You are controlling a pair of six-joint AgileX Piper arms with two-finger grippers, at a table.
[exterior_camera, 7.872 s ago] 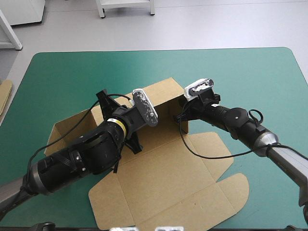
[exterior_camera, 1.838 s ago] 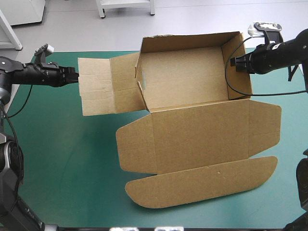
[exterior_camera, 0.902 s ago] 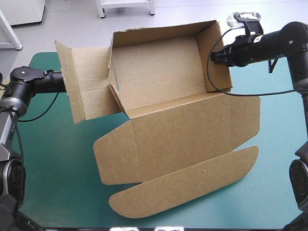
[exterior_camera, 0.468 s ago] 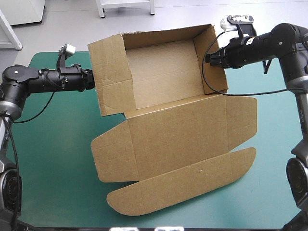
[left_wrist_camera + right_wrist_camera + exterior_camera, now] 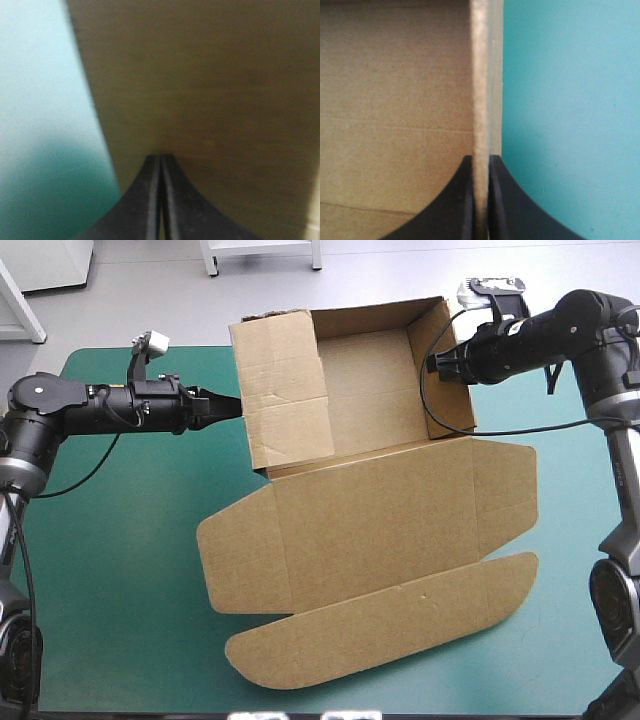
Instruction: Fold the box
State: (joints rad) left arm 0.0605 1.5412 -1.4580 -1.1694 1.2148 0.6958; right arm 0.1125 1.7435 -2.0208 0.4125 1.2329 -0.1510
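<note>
While both arms reach in over the table (image 5: 110, 570), the box (image 5: 350, 480) lies between them as an open tray with its lid unfolded. The tray part is toward 12 o'clock and the lid (image 5: 380, 520) spreads toward 6 o'clock, ending in a long rounded flap (image 5: 390, 625). Small rounded flaps stick out from the lid at 9 and 3 o'clock. Whether the box rests on the teal-green cover or hangs above it cannot be told.

The left gripper (image 5: 232, 405) comes in from 9 o'clock. Its black fingers are closed into one point with nothing between them, and the tip touches the outer face of the left panel (image 5: 285, 390). This panel stands tilted inward over the tray and hides part of the tray floor (image 5: 370, 410). In the left wrist view brown board fills the space ahead of the tip.

The right gripper (image 5: 433, 365) comes in from 2 o'clock and pinches the upper edge of the right wall (image 5: 455, 390). The right wrist view shows the board's edge clamped between the fingers. The back wall (image 5: 370, 320) stands upright at 12 o'clock.
</note>
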